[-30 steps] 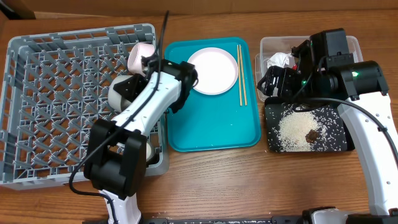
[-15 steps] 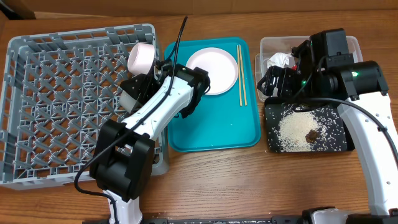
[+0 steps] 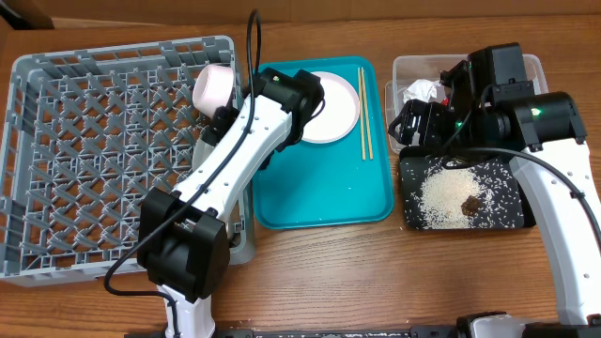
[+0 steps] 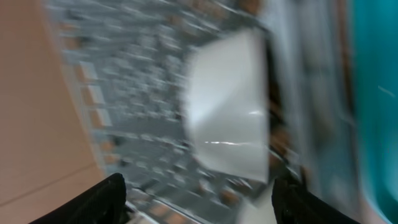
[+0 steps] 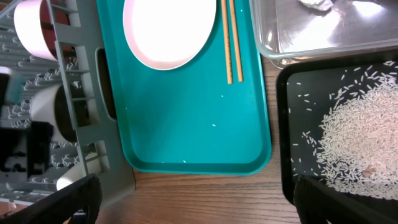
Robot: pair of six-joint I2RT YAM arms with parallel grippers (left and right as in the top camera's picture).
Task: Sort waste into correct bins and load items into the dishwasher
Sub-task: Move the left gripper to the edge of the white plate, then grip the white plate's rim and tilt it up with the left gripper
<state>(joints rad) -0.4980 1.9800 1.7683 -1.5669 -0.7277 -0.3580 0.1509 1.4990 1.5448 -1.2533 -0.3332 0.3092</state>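
Lying on teal tray (image 3: 319, 188): round plate (image 3: 334, 109), white centre, pale pink rim, shallow; thin wooden chopsticks (image 3: 363, 113) parallel just beside; left gripper (image 4: 202, 202) spread wide, right gripper (image 5: 196, 199) likewise.

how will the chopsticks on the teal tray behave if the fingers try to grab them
Probably stiff and very light: the chopsticks look thin, straight and wooden. Lying flat, side by side on the smooth teal tray, they'd likely slide or roll apart when nudged, and offer little to grip.
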